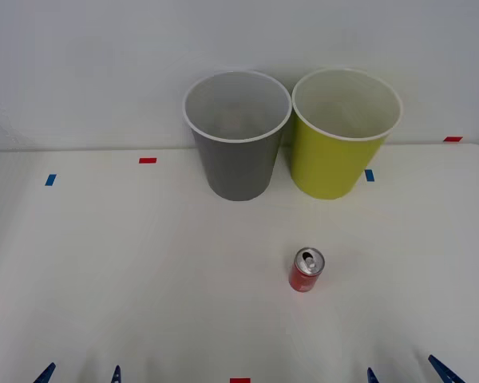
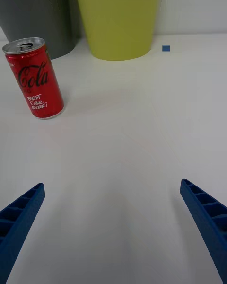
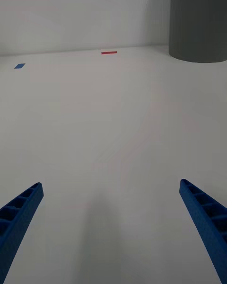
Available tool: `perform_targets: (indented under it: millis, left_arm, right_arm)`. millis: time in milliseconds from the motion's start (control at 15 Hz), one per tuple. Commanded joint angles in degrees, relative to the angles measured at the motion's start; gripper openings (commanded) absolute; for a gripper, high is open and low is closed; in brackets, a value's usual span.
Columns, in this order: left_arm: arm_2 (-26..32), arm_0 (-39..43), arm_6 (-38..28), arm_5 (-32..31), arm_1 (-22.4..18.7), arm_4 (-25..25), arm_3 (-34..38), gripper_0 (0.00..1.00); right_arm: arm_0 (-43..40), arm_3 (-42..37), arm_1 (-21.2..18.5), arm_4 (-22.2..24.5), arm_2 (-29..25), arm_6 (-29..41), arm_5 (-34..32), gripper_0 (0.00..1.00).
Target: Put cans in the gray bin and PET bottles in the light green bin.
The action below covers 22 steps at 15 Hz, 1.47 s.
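Nothing sorted yet: can [image 1: 306, 270] stands upright on the table [image 1: 104, 263], ahead of the right gripper [image 1: 405, 372] and toward its inner side, untouched. Gray bin [image 1: 236, 136] and light green bin [image 1: 343, 134] stand beyond. Left gripper [image 1: 80, 373] idle; both jaws wide, holding nothing

The red can [image 2: 34, 78] carries a black script logo reading "Cola" running across its side, and below it, slanted in small white capitals, "BEST COKE EVER?". At its 1 o'clock stands the light green bin [image 2: 118, 19], unlettered.
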State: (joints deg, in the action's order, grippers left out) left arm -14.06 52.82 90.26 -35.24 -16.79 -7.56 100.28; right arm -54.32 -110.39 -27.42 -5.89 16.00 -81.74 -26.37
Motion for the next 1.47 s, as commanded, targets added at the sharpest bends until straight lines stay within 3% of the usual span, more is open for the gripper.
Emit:
perform_targets:
  millis: [67,1467]
  left_arm:
    - [0.0,0.0,0.0,0.0,0.0,0.0,0.0,1.0]
    - [0.0,0.0,0.0,0.0,0.0,0.0,0.0,1.0]
  right_arm:
    - [0.0,0.0,0.0,0.0,0.0,0.0,0.0,1.0]
    - [0.0,0.0,0.0,0.0,0.0,0.0,0.0,1.0]
